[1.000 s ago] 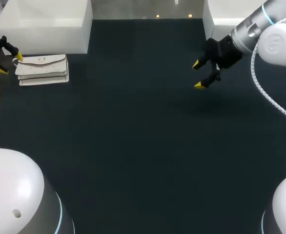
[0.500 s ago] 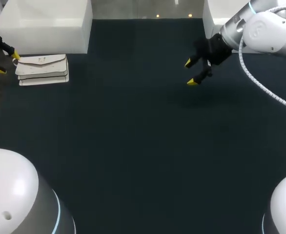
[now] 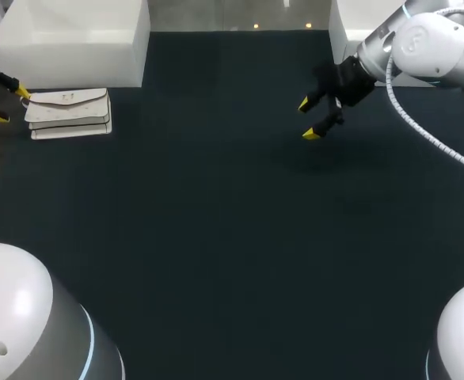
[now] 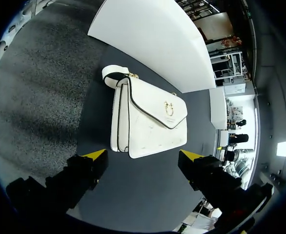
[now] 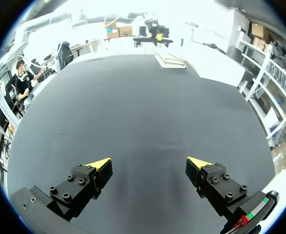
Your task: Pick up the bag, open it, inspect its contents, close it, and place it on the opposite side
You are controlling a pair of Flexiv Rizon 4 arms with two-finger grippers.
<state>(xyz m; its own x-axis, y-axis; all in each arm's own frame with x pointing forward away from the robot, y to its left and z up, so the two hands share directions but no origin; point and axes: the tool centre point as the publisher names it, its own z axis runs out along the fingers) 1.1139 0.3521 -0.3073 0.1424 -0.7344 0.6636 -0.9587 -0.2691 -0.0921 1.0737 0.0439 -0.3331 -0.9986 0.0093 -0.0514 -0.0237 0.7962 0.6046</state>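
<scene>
- We work over a dark matte table [image 3: 216, 237].
- It bears a big white rectangular block [image 3: 70, 39].
- The white leather flap bag [image 3: 68, 115] lies just in front of that block.
- Our left gripper [image 3: 10, 105] hovers near the block, beside the bag, fingers spread.
- Our right gripper [image 3: 307, 119] hangs well apart from the block, fingers spread.

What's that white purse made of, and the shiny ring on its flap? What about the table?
The white handbag looks like smooth leather or faux leather: matte, stiff flap, dark edge trim. Its clasp ring looks like gold-toned metal; it glints. The table has a dark, matte covering, maybe fabric or rubber; I can't tell which.
</scene>
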